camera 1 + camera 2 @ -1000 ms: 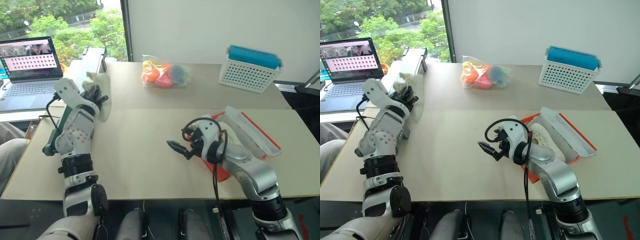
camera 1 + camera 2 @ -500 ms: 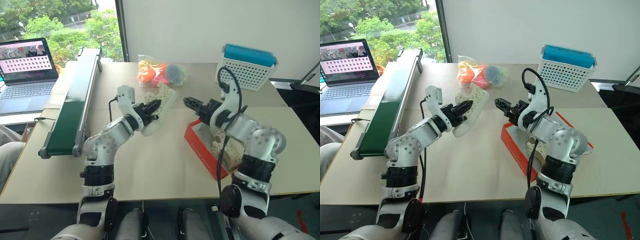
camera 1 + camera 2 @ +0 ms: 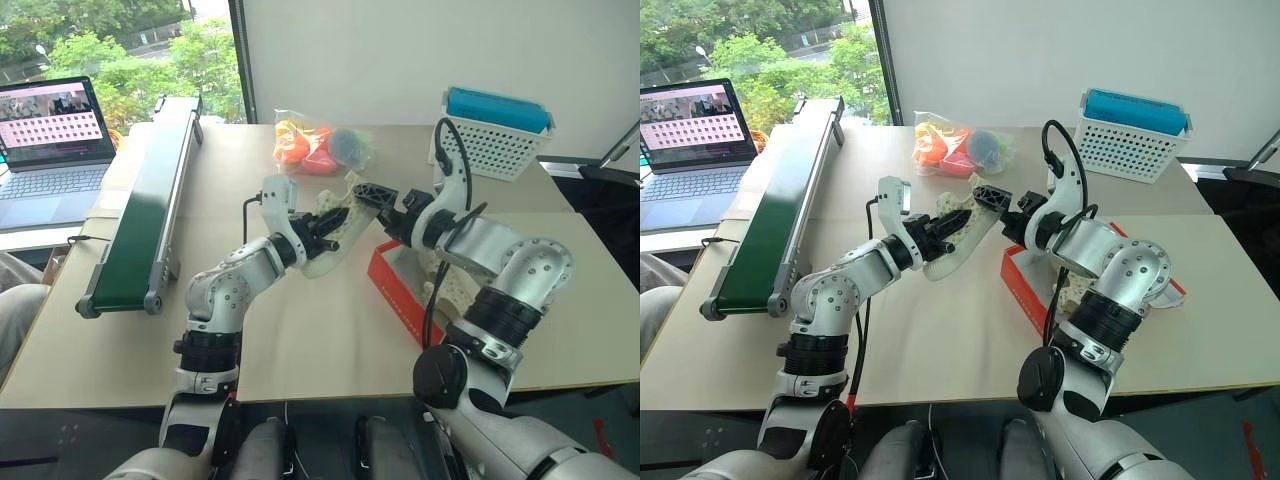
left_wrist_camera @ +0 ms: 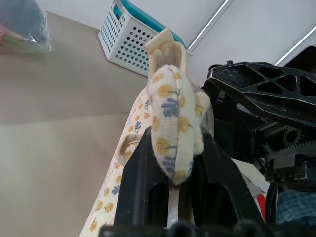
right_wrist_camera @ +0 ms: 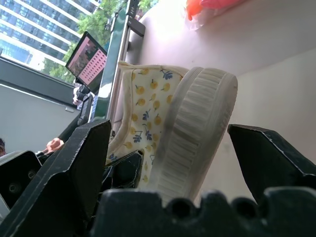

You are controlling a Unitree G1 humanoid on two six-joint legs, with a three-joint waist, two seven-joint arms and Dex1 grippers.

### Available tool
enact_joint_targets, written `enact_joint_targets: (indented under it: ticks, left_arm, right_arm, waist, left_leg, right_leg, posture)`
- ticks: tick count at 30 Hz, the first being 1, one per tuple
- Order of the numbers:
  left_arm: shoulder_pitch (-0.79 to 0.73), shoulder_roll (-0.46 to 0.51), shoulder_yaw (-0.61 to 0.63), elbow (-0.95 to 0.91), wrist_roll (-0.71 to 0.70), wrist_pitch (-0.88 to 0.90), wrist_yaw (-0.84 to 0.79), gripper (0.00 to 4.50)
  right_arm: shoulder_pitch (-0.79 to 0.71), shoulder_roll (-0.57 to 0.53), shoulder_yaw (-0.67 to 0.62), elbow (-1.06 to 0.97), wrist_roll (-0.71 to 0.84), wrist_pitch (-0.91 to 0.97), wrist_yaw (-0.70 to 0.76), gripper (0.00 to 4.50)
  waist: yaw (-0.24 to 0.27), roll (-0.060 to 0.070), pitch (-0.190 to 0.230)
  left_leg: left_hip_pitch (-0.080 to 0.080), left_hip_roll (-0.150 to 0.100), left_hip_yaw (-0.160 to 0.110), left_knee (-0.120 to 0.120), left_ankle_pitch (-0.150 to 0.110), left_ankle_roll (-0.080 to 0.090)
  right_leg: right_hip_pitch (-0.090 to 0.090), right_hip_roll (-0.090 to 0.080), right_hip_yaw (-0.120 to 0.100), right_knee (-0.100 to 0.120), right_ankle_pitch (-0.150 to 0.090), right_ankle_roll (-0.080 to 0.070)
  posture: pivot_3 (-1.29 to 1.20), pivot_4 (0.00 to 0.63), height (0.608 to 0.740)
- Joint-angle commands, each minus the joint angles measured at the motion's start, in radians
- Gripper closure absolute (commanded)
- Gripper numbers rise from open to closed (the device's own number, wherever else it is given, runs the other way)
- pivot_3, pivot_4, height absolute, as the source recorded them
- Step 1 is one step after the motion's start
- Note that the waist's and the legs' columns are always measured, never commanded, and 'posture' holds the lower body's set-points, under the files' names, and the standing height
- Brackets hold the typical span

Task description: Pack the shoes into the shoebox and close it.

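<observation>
A: Two tools meet over the middle of the surface [image 3: 300, 330], and one shoe hangs between them. The left tool [image 3: 322, 225] is clamped narrow on that shoe [image 3: 335, 235], pinching its padded inner edge; in the left wrist view the black fingers [image 4: 140, 173] squeeze the flower-printed lining from both sides.

B: And the right tool?

A: The right tool [image 3: 990, 200] stands wide, holding nothing. Its two fingers straddle the ribbed sole end of the same shoe without touching it, as far as I can tell from the right wrist view.

B: Which way does the shoe lie from it?

A: Straight ahead of the right tool, just beside its fingertips. The shoe's long axis runs roughly from the left tool toward the right one, raised off the surface, sole edge turned to the right tool.

B: So a handover, you think?

A: That is my reading. The right arm is the nearer one to the shoebox [image 3: 400, 295], which sits open on the surface just below and behind the right tool. A second shoe [image 3: 455, 295] already lies inside, partly hidden by the forearm.

B: What does the move hang on?

A: The right fingers closing across the sole's width, not along its length.
</observation>
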Motion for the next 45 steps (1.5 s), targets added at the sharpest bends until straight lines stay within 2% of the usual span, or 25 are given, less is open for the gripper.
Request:
enact_joint_targets:
  ticks: [1, 2, 5, 12, 15, 17, 24, 30, 31, 35, 36, 42, 45]
  left_arm:
    - [-0.023, -0.009, 0.0, -0.039, 0.0, -0.028, -0.016, 4.23]
    - [-0.023, -0.009, 0.003, -0.042, -0.002, -0.028, -0.017, 4.23]
    - [-0.025, -0.01, 0.007, -0.046, -0.004, -0.029, -0.016, 4.25]
    - [-0.02, -0.011, 0.005, -0.056, -0.004, -0.026, -0.016, 4.25]
    - [-0.019, -0.011, 0.003, -0.059, -0.004, -0.025, -0.017, 4.25]
    - [-0.019, -0.01, 0.002, -0.06, -0.003, -0.025, -0.018, 4.25]
    - [0.003, 0.031, -0.078, -0.079, 0.054, -0.027, -0.053, 4.25]
    - [0.034, 0.072, -0.147, -0.137, 0.103, -0.068, -0.126, 1.92]
    - [0.042, 0.08, -0.148, -0.149, 0.102, -0.072, -0.141, 1.92]
    - [0.076, 0.126, -0.166, -0.186, 0.116, -0.081, -0.194, 1.92]
    - [0.09, 0.142, -0.172, -0.192, 0.123, -0.082, -0.205, 1.92]
    - [0.149, 0.216, -0.215, -0.236, 0.13, -0.11, -0.326, 1.92]
    - [0.168, 0.247, -0.231, -0.251, 0.12, -0.141, -0.416, 1.92]
  right_arm:
    - [-0.023, 0.0, -0.012, -0.006, 0.019, -0.016, -0.002, 0.0]
    - [-0.02, -0.001, -0.012, -0.005, 0.018, -0.02, -0.002, 0.0]
    - [-0.012, -0.002, -0.011, -0.002, 0.016, -0.035, -0.005, 0.66]
    - [-0.005, -0.004, 0.0, -0.001, 0.019, -0.056, -0.01, 3.04]
    - [-0.005, -0.003, 0.0, -0.001, 0.02, -0.06, -0.013, 3.79]
    - [-0.007, -0.001, 0.0, -0.001, 0.021, -0.061, -0.015, 3.92]
    - [-0.008, 0.018, 0.0, -0.018, 0.024, -0.086, -0.032, 3.93]
    - [-0.014, 0.01, -0.019, -0.022, 0.018, -0.155, -0.072, 3.93]
    - [-0.02, -0.008, -0.03, -0.014, 0.018, -0.17, -0.08, 3.93]
    - [-0.038, -0.104, -0.046, 0.014, 0.014, -0.193, -0.085, 3.93]
    - [-0.046, -0.16, -0.038, 0.02, 0.007, -0.179, -0.076, 3.93]
    - [-0.067, -0.495, 0.15, 0.047, 0.033, 0.052, 0.05, 3.93]
    - [-0.056, -0.623, 0.258, 0.084, 0.084, 0.082, 0.112, 3.93]
  waist:
    - [-0.001, 0.0, 0.0]
    - [-0.001, 0.0, 0.0]
    - [-0.001, 0.0, 0.0]
    - [-0.001, 0.0, 0.0]
    - [-0.001, 0.0, 0.0]
    - [-0.001, 0.0, 0.0]
    - [-0.002, 0.0, 0.0]
    - [-0.001, 0.0, 0.0]
    - [-0.001, 0.001, 0.0]
    - [-0.001, 0.001, 0.0]
    - [-0.001, 0.002, 0.001]
    - [-0.005, 0.008, 0.004]
    - [-0.009, 0.008, 0.004]
  left_leg:
    - [0.0, 0.0, 0.0, 0.0, 0.0, 0.0]
    - [0.0, 0.0, 0.0, 0.0, 0.0, 0.0]
    - [0.0, 0.0, 0.0, 0.0, 0.0, 0.0]
    - [0.0, 0.0, 0.0, -0.001, 0.0, 0.0]
    - [0.0, 0.0, 0.0, -0.001, 0.0, 0.0]
    - [0.0, 0.0, 0.0, -0.002, 0.0, 0.0]
    - [0.0, 0.0, 0.0, -0.004, 0.0, 0.0]
    - [0.0, 0.0, 0.0, -0.004, 0.0, 0.0]
    - [0.0, 0.0, 0.0, -0.005, 0.0, -0.001]
    - [0.0, 0.0, 0.0, -0.005, 0.0, -0.001]
    - [0.0, 0.0, 0.0, -0.005, 0.0, -0.001]
    - [0.0, -0.001, 0.001, -0.006, 0.0, 0.0]
    - [0.003, 0.0, 0.002, -0.009, 0.001, 0.0]
  right_leg:
    - [0.0, 0.0, 0.0, 0.0, 0.0, 0.0]
    - [0.0, 0.0, 0.0, 0.0, 0.0, 0.0]
    - [0.0, 0.0, 0.0, 0.0, 0.0, 0.0]
    - [0.0, 0.0, 0.0, 0.0, 0.0, 0.0]
    - [0.0, 0.0, 0.0, 0.0, 0.0, 0.0]
    - [0.0, 0.0, 0.0, -0.001, 0.0, 0.0]
    - [-0.001, 0.0, 0.0, -0.001, 0.0, 0.0]
    - [-0.001, 0.0, 0.0, -0.001, 0.0, 0.0]
    - [-0.001, 0.0, 0.0, -0.001, 0.0, 0.0]
    - [-0.001, 0.0, 0.0, -0.001, 0.0, 0.0]
    - [-0.001, 0.0, 0.0, -0.001, 0.0, 0.0]
    - [-0.003, -0.001, 0.001, -0.004, 0.0, 0.0]
    - [-0.002, 0.0, 0.002, -0.006, -0.001, -0.001]
  posture:
    - [0.0, 0.15, 0.705]
    - [0.0, 0.15, 0.705]
    - [0.0, 0.15, 0.705]
    - [0.0, 0.15, 0.705]
    - [0.0, 0.15, 0.705]
    - [0.0, 0.15, 0.705]
    - [0.0, 0.15, 0.705]
    - [0.0, 0.15, 0.705]
    - [0.0, 0.15, 0.705]
    - [0.0, 0.15, 0.705]
    - [0.0, 0.15, 0.705]
    - [0.0, 0.15, 0.705]
    - [0.0, 0.15, 0.705]
